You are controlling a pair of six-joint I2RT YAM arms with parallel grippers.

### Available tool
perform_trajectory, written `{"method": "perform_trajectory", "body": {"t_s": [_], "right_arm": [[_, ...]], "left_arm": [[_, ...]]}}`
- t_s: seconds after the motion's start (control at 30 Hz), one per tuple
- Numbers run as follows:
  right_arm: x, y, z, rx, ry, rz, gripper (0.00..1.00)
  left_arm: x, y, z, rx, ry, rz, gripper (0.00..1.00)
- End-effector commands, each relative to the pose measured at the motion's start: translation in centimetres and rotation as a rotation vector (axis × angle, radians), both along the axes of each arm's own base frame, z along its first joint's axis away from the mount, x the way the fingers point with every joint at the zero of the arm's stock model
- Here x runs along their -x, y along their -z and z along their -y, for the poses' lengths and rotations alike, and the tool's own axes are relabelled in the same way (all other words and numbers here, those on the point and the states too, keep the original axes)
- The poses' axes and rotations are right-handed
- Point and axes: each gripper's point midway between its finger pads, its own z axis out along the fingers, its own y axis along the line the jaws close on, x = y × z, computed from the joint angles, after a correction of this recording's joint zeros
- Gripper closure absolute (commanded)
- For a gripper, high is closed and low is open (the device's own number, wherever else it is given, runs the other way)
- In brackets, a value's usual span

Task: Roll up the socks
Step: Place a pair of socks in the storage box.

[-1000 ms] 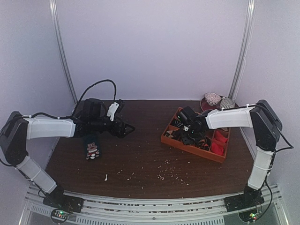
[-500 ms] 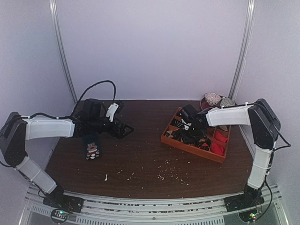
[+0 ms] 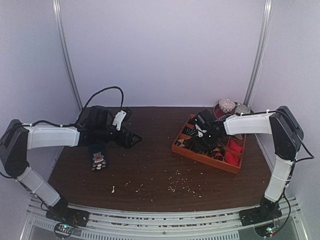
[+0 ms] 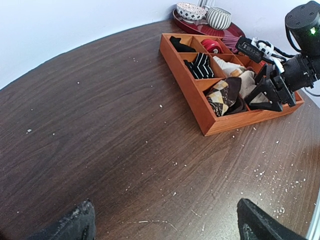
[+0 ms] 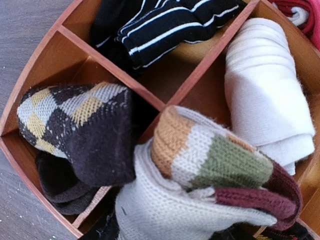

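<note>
Right part of the counter (image 3: 150, 170): rolled socks (image 5: 200, 170), cream with tan, green and dark-red bands, lying in a near compartment of the wooden tray (image 4: 240, 122), against the argyle bundle (image 5: 85, 130); right hand (image 4: 276, 91) directly above them, fingers on both sides, whether open or closed on them cannot be told; left hand (image 3: 132, 138) spread wide, low over the counter at left, near a small dark sock (image 3: 98, 157).

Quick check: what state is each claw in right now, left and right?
Left claw: open, empty.
Right claw: over the rolled cream knitted sock pair with coloured stripes in the orange wooden divided tray; open or closed cannot be told.
</note>
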Motion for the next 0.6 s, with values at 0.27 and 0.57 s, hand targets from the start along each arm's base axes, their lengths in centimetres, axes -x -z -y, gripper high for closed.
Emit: {"method": "perform_trajectory", "body": {"t_s": [0.27,0.57], "right_arm": [[1.0,-3.3,1.3,-0.036,0.03,0.016,0.46],[0.3,-7.2,0.5,-0.135,0.026,0.092,0.46]], "left_arm": [[-0.5,-1.9,0.0,0.01,-0.005,0.056,0.02],[-0.7,-1.7,0.0,0.005,-0.007,0.054,0.02]]}}
